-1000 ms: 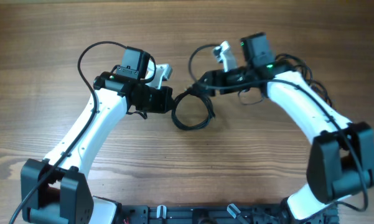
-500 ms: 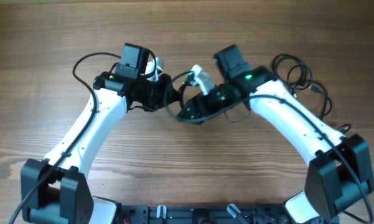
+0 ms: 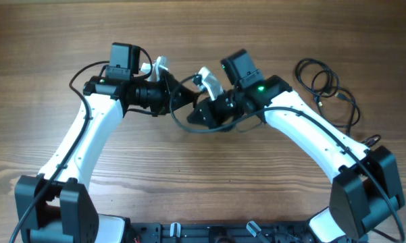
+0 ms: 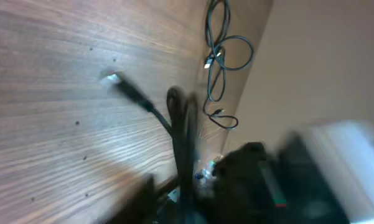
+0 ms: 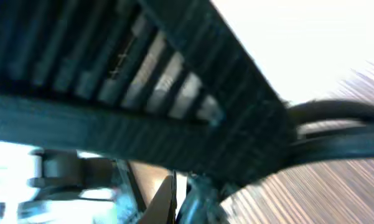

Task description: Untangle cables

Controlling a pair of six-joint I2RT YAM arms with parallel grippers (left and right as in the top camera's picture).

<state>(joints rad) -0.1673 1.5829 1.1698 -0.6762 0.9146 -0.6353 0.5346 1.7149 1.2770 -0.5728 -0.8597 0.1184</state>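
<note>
The right hand [image 3: 199, 108] is pressed together by the cable loop [image 3: 186, 127]. The left hand [image 3: 179, 98] is too blurry to tell. Pull apart slowly.

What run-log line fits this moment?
left gripper: at thin black cable loop, opening unclear | right gripper: shut at same loop, hold unclear | loose black cables: apart, right side

I see smooth white shells over black joints on my left arm [image 3: 81, 138] and right arm [image 3: 311, 131]. Thin black wires [image 3: 72, 82] loop along them. A black camera box [image 3: 123, 55] tops each wrist, and a green light [image 3: 260, 88] glows on the right one.
</note>
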